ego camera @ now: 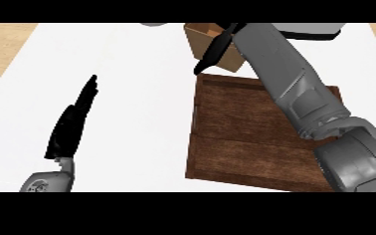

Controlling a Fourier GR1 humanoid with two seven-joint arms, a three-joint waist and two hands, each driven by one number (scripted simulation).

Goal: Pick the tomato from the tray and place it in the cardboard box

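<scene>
One white counter top [125,79] fills most of the view, plain and unmarked; a strip of light wood-toned surface [16,35] shows beyond its far left corner; a pale grey object [152,24] is cut off at the far edge, kind not discernible. One dark brown wooden tray [242,139] with a raised rim, lying flat on the right half of the counter, its near right part hidden behind the right forearm [294,89]; visible floor of tray bare wood grain. One cardboard box [202,42], tan, open at the top, standing just beyond the tray's far edge, touching or nearly touching it. Tomato: not visible on the tray, in the box or in either hand; whereabouts cannot be told. Right hand [214,52]: black, reaching across the tray to the box, fingers extended downward along the box's near side and over its opening; whether anything is held cannot be told. Left hand [72,122]: black, at near left over the counter, fingers straight and together, pointing far, holding nothing, well apart from the tray.
</scene>
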